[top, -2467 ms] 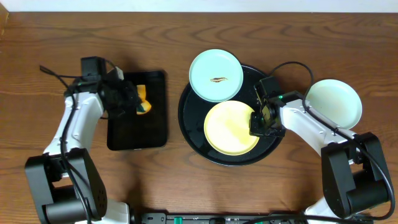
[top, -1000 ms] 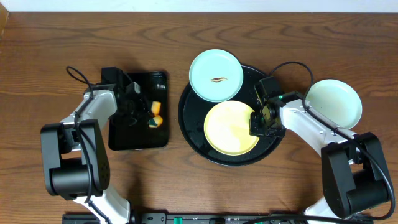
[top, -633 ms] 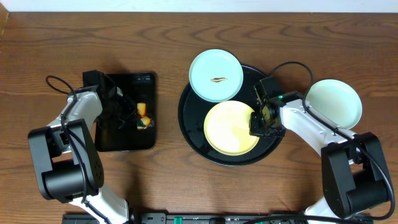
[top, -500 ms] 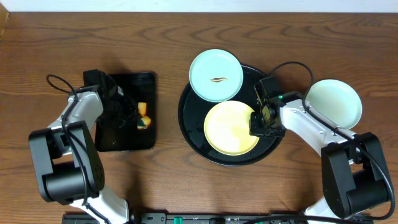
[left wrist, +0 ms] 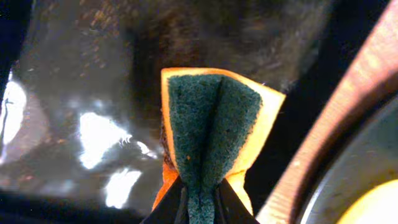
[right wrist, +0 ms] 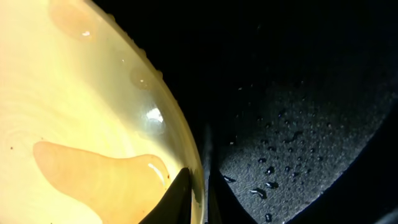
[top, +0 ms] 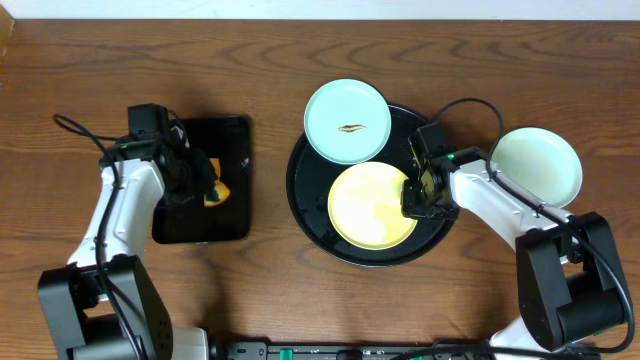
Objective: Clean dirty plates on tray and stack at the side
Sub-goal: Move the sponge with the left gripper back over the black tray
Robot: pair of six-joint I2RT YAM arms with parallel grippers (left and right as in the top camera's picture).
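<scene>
Looking barely half done: one mint plate (top: pixel 537 165) is sitting on the counter (top: pixel 250 50) right of the tray (top: pixel 300 205). A smeared mint plate (top: pixel 347 120) is overhanging its far rim, and the yellow plate (top: pixel 368 207) is lying wet inside. The right fingers (right wrist: pixel 176 190) are pinching the yellow plate's rim. The left fingers (left wrist: pixel 166 210), left of the tray, are squeezing a sponge (left wrist: pixel 211 134). The yellow plate's underside is hidden.
</scene>
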